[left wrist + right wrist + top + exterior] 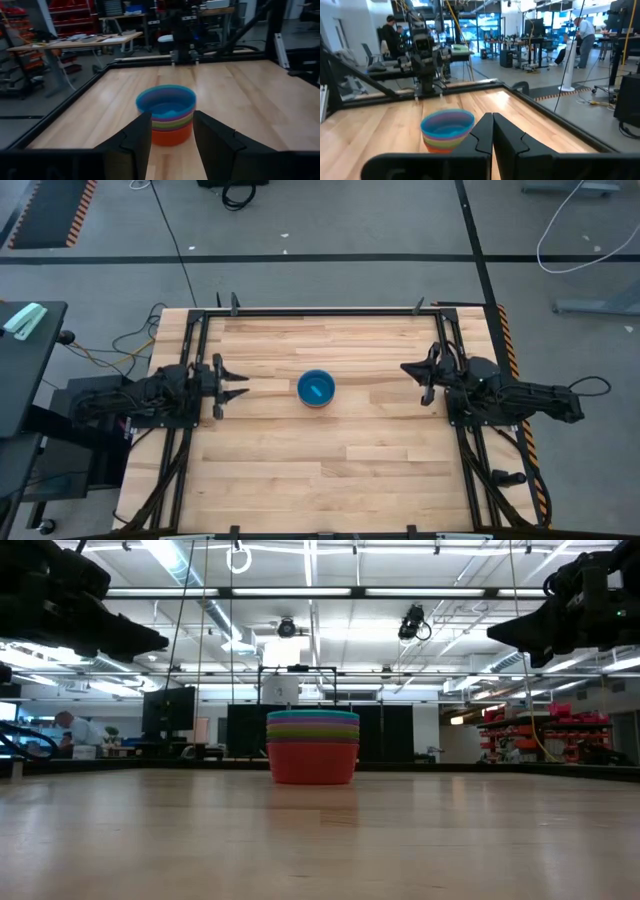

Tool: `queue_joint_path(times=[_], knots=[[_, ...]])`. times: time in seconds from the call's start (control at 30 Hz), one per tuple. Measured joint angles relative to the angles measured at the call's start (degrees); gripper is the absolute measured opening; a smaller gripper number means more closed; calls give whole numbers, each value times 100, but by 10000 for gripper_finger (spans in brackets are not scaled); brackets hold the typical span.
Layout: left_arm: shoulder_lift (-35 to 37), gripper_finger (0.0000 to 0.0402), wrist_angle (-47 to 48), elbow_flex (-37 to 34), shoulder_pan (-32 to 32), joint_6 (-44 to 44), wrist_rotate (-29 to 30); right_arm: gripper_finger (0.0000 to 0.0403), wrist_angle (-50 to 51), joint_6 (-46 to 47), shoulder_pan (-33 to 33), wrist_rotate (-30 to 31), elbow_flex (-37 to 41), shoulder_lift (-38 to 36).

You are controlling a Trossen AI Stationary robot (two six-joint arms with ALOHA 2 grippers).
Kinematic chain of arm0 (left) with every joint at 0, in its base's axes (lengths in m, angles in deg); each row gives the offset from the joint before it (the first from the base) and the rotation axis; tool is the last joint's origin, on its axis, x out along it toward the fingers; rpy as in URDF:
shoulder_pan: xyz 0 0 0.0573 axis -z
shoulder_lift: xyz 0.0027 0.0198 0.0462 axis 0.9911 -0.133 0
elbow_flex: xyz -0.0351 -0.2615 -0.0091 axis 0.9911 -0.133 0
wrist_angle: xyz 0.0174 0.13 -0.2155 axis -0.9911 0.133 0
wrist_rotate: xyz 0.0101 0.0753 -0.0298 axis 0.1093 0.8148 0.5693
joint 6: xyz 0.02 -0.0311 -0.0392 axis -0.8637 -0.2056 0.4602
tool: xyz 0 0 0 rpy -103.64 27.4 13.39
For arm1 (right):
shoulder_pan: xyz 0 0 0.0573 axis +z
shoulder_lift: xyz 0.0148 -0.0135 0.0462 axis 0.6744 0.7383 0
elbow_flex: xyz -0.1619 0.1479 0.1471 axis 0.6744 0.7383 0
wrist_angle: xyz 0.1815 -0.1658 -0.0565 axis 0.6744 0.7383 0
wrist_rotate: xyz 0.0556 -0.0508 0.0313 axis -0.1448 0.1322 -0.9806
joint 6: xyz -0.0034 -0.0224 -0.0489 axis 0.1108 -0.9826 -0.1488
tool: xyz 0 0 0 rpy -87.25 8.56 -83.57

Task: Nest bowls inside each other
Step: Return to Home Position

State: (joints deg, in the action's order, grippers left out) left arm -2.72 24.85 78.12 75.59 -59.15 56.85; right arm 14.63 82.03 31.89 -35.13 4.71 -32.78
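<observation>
The six bowls point(316, 389) sat nested in a single stack at the centre of the high frame, on the middle of the bench point(330, 470) and between the two arms. The blue bowl point(166, 102) was innermost and topmost. Its mouth faced up and its blue floor showed, so from above it hid the others. The orange bowl point(313, 762) was outermost, standing on the wood and holding the rest. Between those two, the low view showed only thin rims one over another: purple just under the blue, then green, then pink above the orange wall. I could not pick out the yellow rim with certainty there. The stack stood upright, its rims level.

The left gripper point(245, 385) hung at left-centre of the high frame, over the bench's left edge. It pointed toward the stack and was well apart from it. Its fingers point(132, 145) were spread apart and gripped nothing.

The right gripper point(405, 367) hung at right-centre, a little higher in the frame, also pointing at the stack and well apart from it. Its fingers point(512, 142) were pressed together on nothing.

In the low view both arms sat raised in the upper corners of the frame. A person point(582, 32) stood in the room beyond.
</observation>
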Motion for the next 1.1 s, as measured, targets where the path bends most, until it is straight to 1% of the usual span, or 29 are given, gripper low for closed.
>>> queue_joint_path(times=[0.23, 0.4, 0.73, 0.87, 1.1], knots=[[0, 146, 125, 11, -180, 42, 8, 16, 394, -48, 0, 0, 0, 0], [0, 140, 131, 11, -181, 48, 6, 16, 426, -88, 0, 0, 0, 1], [0, 151, 140, 11, -174, 90, -9, 16, 428, -233, 2, -127, 0, 1], [0, 153, 94, 11, -174, 199, -9, 16, 429, -32, 2, -126, 0, 1], [2, 145, -329, -20, -174, 201, -13, 16, 429, 478, 2, -127, 0, 1]])
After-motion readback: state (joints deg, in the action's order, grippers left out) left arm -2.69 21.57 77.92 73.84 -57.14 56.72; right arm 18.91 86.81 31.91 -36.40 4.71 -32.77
